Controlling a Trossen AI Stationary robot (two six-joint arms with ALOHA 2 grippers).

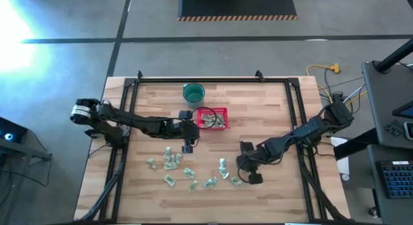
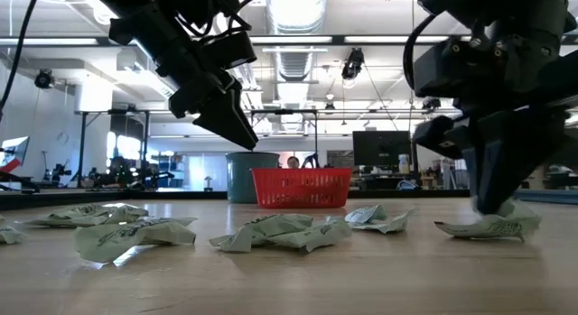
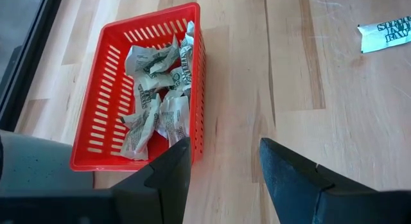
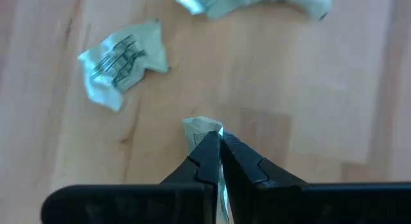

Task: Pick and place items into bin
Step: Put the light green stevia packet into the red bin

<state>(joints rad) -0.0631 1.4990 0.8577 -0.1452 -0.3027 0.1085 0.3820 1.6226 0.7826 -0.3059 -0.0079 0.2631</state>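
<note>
Your right gripper [image 4: 220, 142] is squeezed tight on one wrapped piece [image 4: 204, 127], and the crinkled pale green-and-white wrapper sticks out past the fingertips. That gripper is down low at the wooden table [image 1: 277, 109], on the right side of the scattered pile, with the pinched piece touching or just above the wood; you cannot tell which. Just beside it lie more wrapped pieces [image 4: 122, 60], flat on the wood and apart from each other. From above you see the loose pieces [image 1: 171, 162] spread in a band across the near middle of the table, between your two arms. Your left gripper [image 3: 221, 166] is partly open and holds nothing. It hangs above the table, just beside the near edge of the red basket [image 3: 96, 124]. The basket sits near the middle of the table, toward the far side, and it already has a heap of wrapped pieces inside [image 3: 157, 89]. One more piece [image 3: 385, 33] lies alone on the wood, well apart from the basket. A round dark green cup [image 1: 193, 92] stands just beside the basket, on its far left.
</note>
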